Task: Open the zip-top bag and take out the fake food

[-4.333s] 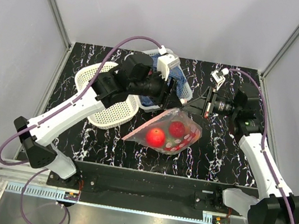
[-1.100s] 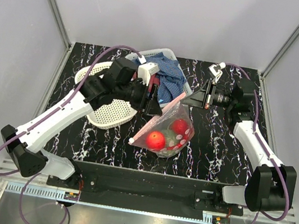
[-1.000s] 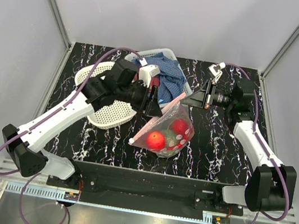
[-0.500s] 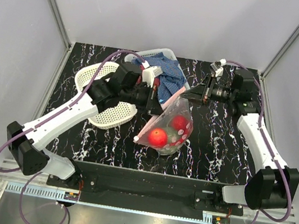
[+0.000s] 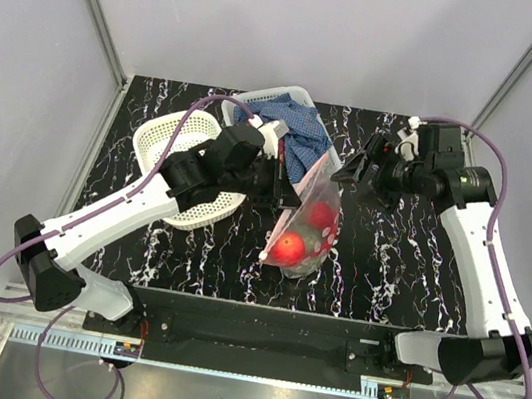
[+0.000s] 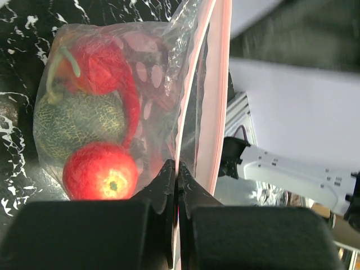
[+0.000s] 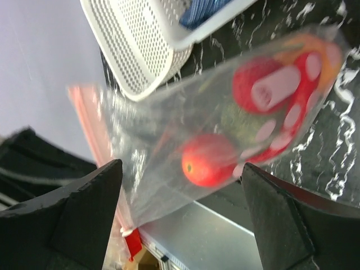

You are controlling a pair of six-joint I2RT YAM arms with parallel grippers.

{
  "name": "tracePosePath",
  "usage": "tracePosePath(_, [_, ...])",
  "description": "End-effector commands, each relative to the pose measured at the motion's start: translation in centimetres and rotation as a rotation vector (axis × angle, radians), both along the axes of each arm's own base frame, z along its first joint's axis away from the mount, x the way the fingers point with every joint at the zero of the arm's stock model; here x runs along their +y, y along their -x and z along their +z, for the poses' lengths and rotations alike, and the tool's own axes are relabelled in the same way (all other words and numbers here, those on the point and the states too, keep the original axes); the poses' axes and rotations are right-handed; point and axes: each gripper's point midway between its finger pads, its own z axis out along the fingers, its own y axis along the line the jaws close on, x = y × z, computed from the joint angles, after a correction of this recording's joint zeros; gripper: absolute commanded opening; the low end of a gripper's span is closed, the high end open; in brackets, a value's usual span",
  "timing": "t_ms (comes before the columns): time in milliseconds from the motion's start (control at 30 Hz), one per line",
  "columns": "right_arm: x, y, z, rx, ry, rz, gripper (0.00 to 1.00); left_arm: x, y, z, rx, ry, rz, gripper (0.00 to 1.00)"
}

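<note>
Your left gripper (image 6: 174, 183) is pressed together on the top edge of the zip-top bag (image 5: 308, 221), pinching the film right beside the pink zip strip (image 6: 216, 84). Whether it has one lip or both, you cannot tell from the wrist view. The bag hangs from that pinch in the middle of the overhead frame, and its lower end is down at the black marbled table (image 5: 386, 269). The white basket (image 5: 170, 134) is to its left and the basket with the blue cloth (image 5: 292, 128) is just above it.

Your right gripper (image 5: 350, 169) is spread wide and holds nothing. It sits just right of the bag's upper end, and the bag shows between its fingers in its own camera.

The fake food (image 5: 289, 247) is bunched at the bottom: a red round fruit, a green netted piece and more red pieces above them.

Expect the bag to behave as thin, limp, slick film. It will probably crumple and slide under the pads, and the food's weight will likely pull it taut from one held point. The pieces look light and hard, not fragile.

The zip strip is the stiffest part, so it should give you the surest hold. Take the free lip of it opposite the left pinch, not the loose wall below.
</note>
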Motion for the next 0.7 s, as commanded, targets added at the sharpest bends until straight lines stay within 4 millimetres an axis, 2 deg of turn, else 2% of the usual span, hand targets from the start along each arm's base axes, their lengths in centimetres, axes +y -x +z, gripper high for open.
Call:
tracePosePath(0, [2.2,3.7,0.7,-0.009,0.018,0.056,0.94,-0.6,-1.4,1.6,-0.029,0.047,0.09,0.0])
tracePosePath(100, [3.8,4.4,0.9,-0.022,-0.015,0.058,0.94,-0.9,-1.4,1.9,-0.016,0.056,0.107,0.0])
tracePosePath(267, [5.0,4.4,1.9,-0.067,-0.02,0.068,0.93,-1.4,-1.5,1.7,-0.019,0.028,0.111,0.0])
tracePosePath(400, [5.5,4.3,0.6,-0.045,0.032,0.078,0.9,-1.9,-1.0,1.3,-0.005,0.011,0.112,0.0])
tracePosePath(467, [5.4,4.1,-0.7,-0.021,0.059,0.071,0.76,-1.9,-1.1,1.4,-0.015,0.008,0.117,0.0])
tracePosePath(533, [5.4,3.9,-1.7,0.001,0.071,0.067,0.7,-1.8,-1.3,1.5,-0.02,0.002,0.125,0.0])
tracePosePath(567, [5.5,3.9,-1.7,0.002,0.071,0.068,0.65,-1.9,-1.4,2.0,-0.026,0.007,0.126,0.0])
tracePosePath(667, [5.5,3.8,-1.8,-0.009,0.084,0.078,0.53,-1.8,-1.4,1.9,-0.034,-0.007,0.129,0.0])
